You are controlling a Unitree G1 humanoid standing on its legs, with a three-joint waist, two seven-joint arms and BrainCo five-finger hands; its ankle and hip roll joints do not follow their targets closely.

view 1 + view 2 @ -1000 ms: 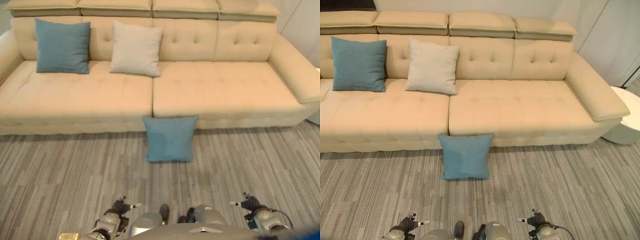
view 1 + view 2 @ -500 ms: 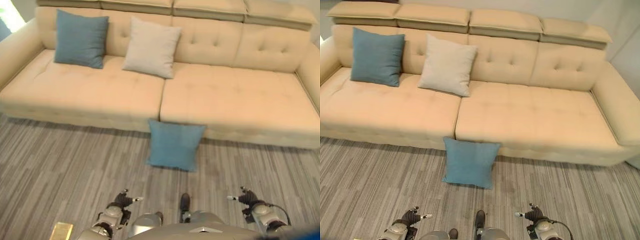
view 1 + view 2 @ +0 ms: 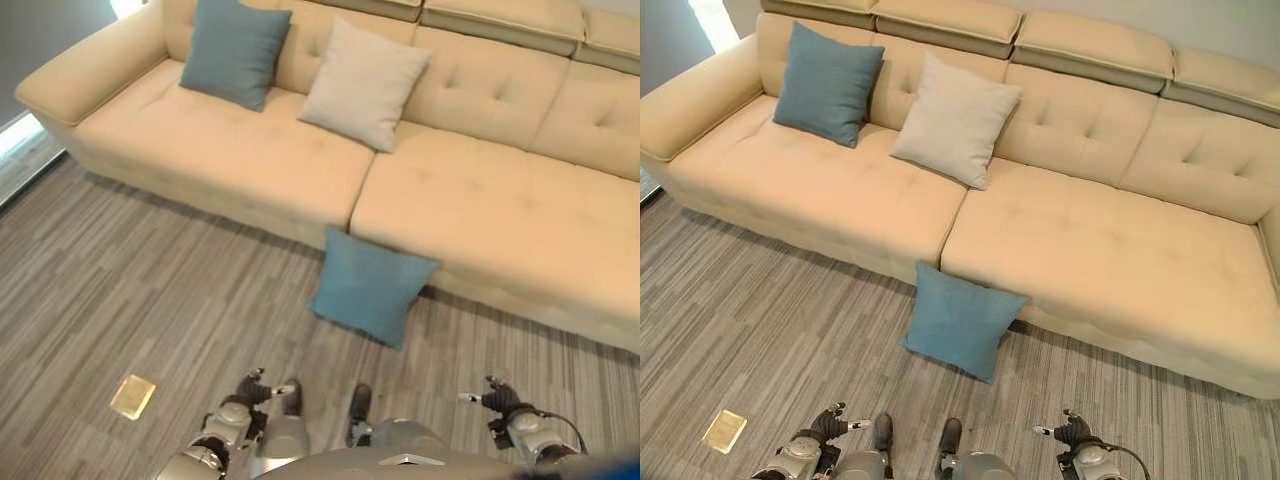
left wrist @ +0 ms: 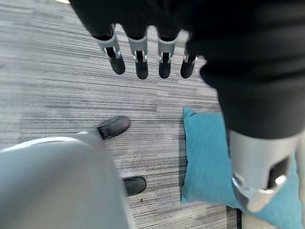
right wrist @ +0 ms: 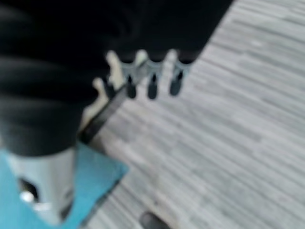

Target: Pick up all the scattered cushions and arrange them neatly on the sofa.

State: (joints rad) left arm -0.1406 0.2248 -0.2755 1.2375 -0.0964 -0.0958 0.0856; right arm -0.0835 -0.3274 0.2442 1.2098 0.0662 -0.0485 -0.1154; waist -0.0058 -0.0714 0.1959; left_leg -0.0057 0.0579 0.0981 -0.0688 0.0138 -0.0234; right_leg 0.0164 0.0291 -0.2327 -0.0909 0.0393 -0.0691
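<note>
my left hand [image 4: 143, 57]: low in front of me over the floor, fingers hanging straight and relaxed, holding nothing.
my right hand [image 5: 152, 78]: low on my other side, fingers loose and extended, nothing in it either.
floor [image 3: 760, 330]: grey striped carpet; a small flat tan card [image 3: 724, 430] lies on it off to my left.
floor cushion [image 3: 960, 320]: the blue one still to be picked up, propped on the carpet with its top edge leaning against the sofa's front, about where the two seat sections meet.
sofa [image 3: 1120, 270]: long, cream, tufted, with raised headrests along the back; the right seat section is bare.
placed cushions: a blue cushion [image 3: 827, 85] and a beige cushion [image 3: 955, 120] stand side by side against the backrest over the left seat.
progress: i judge two cushions done and one left; i am not yet within reach of it.
next: close in, bend, grasp it, then stand it beside the beige one.
</note>
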